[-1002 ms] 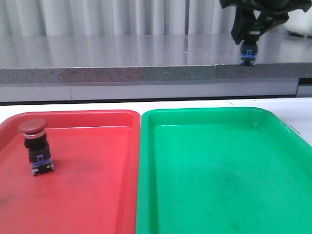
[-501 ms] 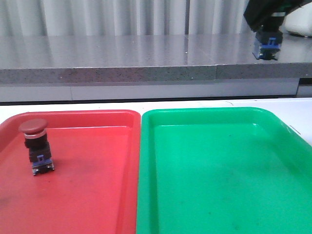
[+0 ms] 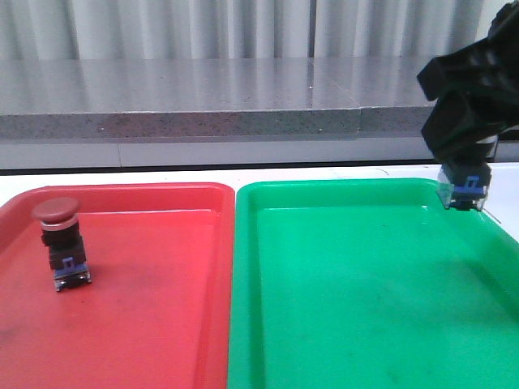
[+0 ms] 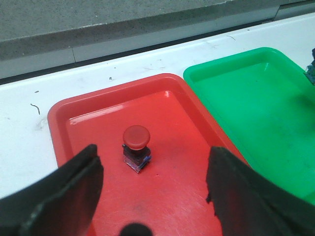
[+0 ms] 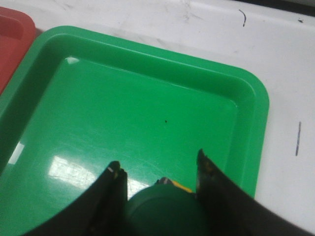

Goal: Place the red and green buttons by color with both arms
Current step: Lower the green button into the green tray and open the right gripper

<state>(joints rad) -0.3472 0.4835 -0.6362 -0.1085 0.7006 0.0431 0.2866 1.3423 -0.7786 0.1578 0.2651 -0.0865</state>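
The right gripper (image 3: 466, 134) clamps the green button (image 5: 165, 211) above the green tray (image 3: 340, 275) near its far right corner, ready for colour-matched placement. The red button (image 3: 61, 241) stands in the red tray (image 3: 154, 324), near its left edge. The left gripper (image 4: 155, 189) hangs spread above it, holding nothing.

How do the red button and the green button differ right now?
The red button stands free on the red tray, cap up; the green button is clamped in the right end effector, above the green tray. The red button's cap shows in full in the front view, while there only the green button's blue base clip shows. The left end effector hangs open over the red one. Both have blue base clips.
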